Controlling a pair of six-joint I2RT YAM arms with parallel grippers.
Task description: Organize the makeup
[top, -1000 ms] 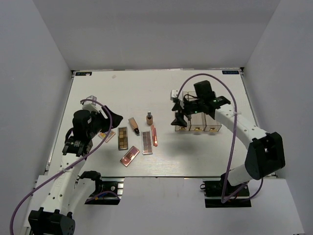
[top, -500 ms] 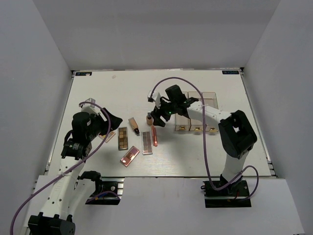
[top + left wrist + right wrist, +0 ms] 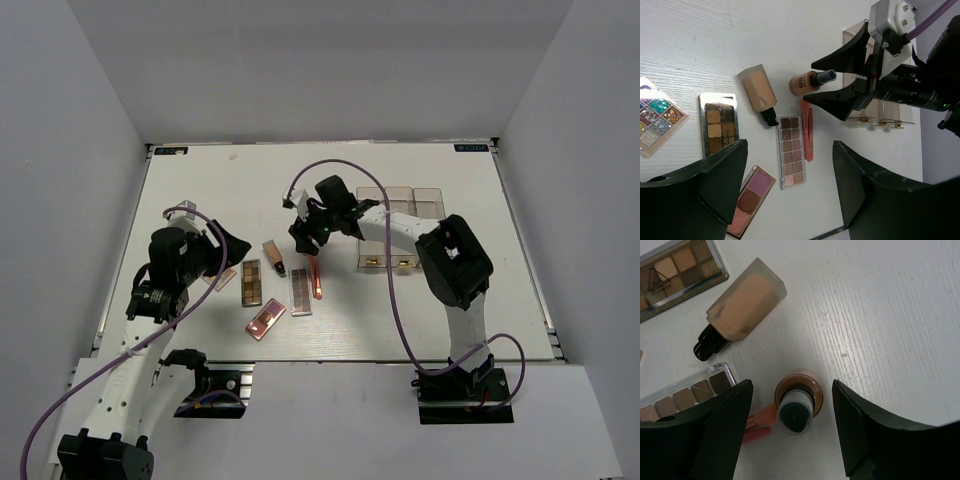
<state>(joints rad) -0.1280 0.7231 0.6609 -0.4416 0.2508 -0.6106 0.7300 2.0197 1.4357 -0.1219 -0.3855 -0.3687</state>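
Note:
The small tan bottle stands upright between the fingers of my right gripper, which is open and does not touch it. The left wrist view shows the same: right gripper astride the bottle. The beige tube lies to its left. Below are a dark palette, a brown palette, the thin pink stick and the rose-gold compact. My left gripper hangs open above them, holding nothing. In the top view it is left of the tube.
A glitter palette lies at the far left of the group. The clear three-compartment box stands right of the makeup, behind the right arm. The right arm's purple cable arcs over the table's middle.
My right gripper has swung left from the clear box to above the tan bottle and has lowered around it. The left arm has barely moved.

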